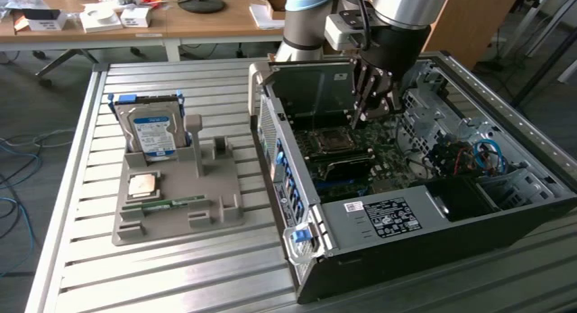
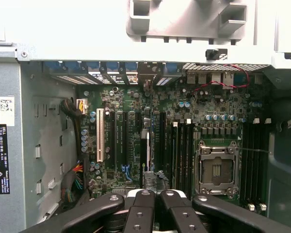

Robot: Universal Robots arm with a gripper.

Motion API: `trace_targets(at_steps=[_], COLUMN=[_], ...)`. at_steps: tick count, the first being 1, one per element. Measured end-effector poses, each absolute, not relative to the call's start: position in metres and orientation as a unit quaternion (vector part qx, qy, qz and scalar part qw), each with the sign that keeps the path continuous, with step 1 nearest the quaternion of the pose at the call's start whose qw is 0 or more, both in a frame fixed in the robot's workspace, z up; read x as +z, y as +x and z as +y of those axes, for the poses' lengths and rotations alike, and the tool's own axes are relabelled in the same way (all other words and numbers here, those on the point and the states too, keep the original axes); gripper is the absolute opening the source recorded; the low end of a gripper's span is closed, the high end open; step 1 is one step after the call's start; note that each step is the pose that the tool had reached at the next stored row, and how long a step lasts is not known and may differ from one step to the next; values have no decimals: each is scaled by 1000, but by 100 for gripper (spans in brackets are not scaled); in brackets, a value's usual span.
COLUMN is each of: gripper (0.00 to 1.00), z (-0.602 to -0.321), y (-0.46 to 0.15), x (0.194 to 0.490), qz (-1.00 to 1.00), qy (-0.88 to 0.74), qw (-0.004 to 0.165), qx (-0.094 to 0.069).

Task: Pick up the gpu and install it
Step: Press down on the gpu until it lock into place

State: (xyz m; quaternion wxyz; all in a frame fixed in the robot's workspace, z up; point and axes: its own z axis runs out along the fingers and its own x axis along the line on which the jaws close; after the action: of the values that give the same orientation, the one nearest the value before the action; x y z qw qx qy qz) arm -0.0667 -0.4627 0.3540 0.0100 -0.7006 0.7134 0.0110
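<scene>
My gripper (image 1: pixel 373 111) hangs inside the open computer case (image 1: pixel 298 191), above the motherboard (image 1: pixel 379 167), with its fingers pressed together and nothing visible between them. In the wrist view the shut gripper (image 2: pixel 153 198) sits directly over a thin card seen edge-on, the gpu (image 2: pixel 146 150), which stands upright among the expansion slots (image 2: pixel 117 141) on the green motherboard (image 2: pixel 233 109). I cannot tell whether the fingertips touch the card's top edge.
The bare CPU socket (image 2: pixel 218 170) lies beside the memory slots (image 2: pixel 182 150). On the slatted table (image 1: pixel 180 279), a grey holder (image 1: pixel 221 215) carries a hard drive (image 1: pixel 153 129), a CPU chip (image 1: pixel 144 184) and a memory stick (image 1: pixel 167 205). A wooden desk (image 1: pixel 207 22) stands behind.
</scene>
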Motion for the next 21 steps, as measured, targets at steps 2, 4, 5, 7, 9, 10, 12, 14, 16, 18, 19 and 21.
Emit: trace_targets(at_steps=[2,4,5,7,9,10,12,14,16,18,19,21], gripper=[11,11,11,11,11,11,11,11,11,11,11,11], z=[-463,-463,-463,-463,-463,-463,-463,-463,-463,-463,-463,-463], y=[-67,-67,-67,-67,-67,-67,-67,-67,-67,-67,-67,-67], x=[354,354,354,354,354,353,351,349,348,346,345,344], qz=[713,713,713,713,713,713,713,713,713,713,713,713], qy=[-701,-701,-701,-701,-701,-701,-701,-701,-701,-701,-701,-701], qw=[10,10,10,10,10,10,10,10,10,10,10,10], qx=[11,11,11,11,11,11,11,11,11,11,11,11])
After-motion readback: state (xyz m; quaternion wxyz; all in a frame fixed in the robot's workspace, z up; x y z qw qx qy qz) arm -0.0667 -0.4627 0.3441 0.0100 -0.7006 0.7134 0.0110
